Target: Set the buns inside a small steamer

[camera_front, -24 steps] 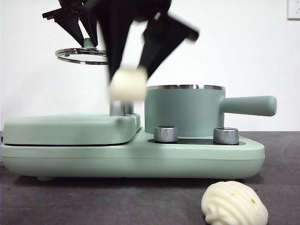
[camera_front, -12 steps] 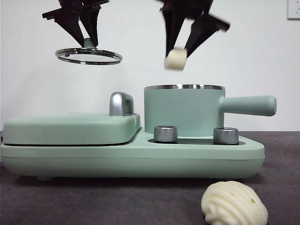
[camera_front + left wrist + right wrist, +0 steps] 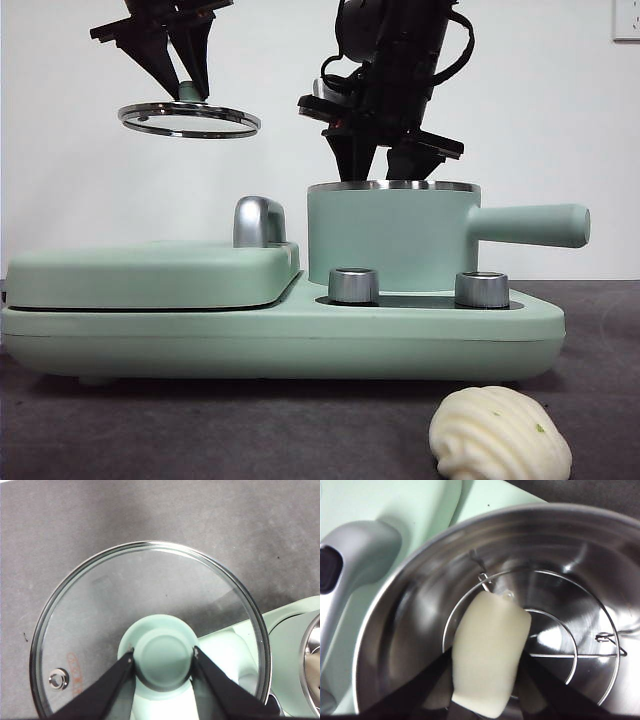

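My right gripper (image 3: pixel 384 168) is shut on the smooth block bun (image 3: pixel 490 652), with its tips dipped inside the mouth of the mint-green small steamer (image 3: pixel 390 240). The front view hides this bun behind the pot wall. In the right wrist view it hangs over the wire rack (image 3: pixel 570 645) in the steel interior. The ridged swirled bun (image 3: pixel 500 435) lies on the dark table in front, at the right. My left gripper (image 3: pixel 188 80) is shut on the green knob (image 3: pixel 162 657) of the glass lid (image 3: pixel 188 119) and holds it high above the griddle.
The flat mint-green griddle (image 3: pixel 150 275) with its chrome handle (image 3: pixel 258 222) sits left of the steamer on the shared base (image 3: pixel 300 345). Two steel knobs (image 3: pixel 353 285) stand in front of the pot. The steamer's stubby handle (image 3: pixel 530 225) points right.
My right gripper carried the smooth bun up and right from in front of the griddle, then lowered it into the steamer's mouth. The left gripper and lid have not moved.
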Controlling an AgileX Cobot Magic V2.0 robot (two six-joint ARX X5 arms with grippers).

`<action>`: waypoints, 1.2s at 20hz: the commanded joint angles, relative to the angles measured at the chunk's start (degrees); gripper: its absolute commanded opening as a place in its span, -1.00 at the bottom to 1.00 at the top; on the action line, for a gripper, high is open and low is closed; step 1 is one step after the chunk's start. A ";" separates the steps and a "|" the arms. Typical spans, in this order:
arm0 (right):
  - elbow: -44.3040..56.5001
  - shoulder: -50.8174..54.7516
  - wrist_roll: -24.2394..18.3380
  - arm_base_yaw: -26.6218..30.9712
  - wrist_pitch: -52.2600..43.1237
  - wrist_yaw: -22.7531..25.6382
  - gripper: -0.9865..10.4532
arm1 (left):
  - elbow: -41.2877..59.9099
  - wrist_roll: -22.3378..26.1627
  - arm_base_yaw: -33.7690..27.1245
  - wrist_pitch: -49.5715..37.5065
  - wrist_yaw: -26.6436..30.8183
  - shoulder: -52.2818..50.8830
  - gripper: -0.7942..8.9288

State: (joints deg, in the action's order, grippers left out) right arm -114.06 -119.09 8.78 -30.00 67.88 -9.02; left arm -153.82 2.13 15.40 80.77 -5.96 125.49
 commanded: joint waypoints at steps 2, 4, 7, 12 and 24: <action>-1.66 -1.29 -0.66 -0.24 -0.96 0.02 -0.26 | -2.56 -0.04 0.04 -1.20 -0.07 -0.31 -0.66; -1.70 -1.20 -0.52 -0.13 -0.94 0.02 -0.06 | -2.56 -0.04 -0.02 -1.22 -0.04 -0.31 -0.66; -4.61 -0.44 -0.52 0.15 0.85 0.00 -0.03 | -2.56 -0.07 -0.24 -1.49 -0.04 -0.31 -0.66; -13.33 2.58 -2.82 -0.04 13.57 1.18 -0.02 | -2.56 -0.07 -0.22 -1.33 -0.04 -0.31 -0.66; 28.37 38.93 -1.20 -7.02 11.98 0.00 -0.02 | -2.56 -1.16 0.13 -0.98 -0.04 -0.31 -0.66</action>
State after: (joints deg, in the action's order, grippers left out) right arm -85.14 -79.00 6.87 -36.69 76.86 -8.95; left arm -153.82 1.67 15.22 80.77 -5.93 125.49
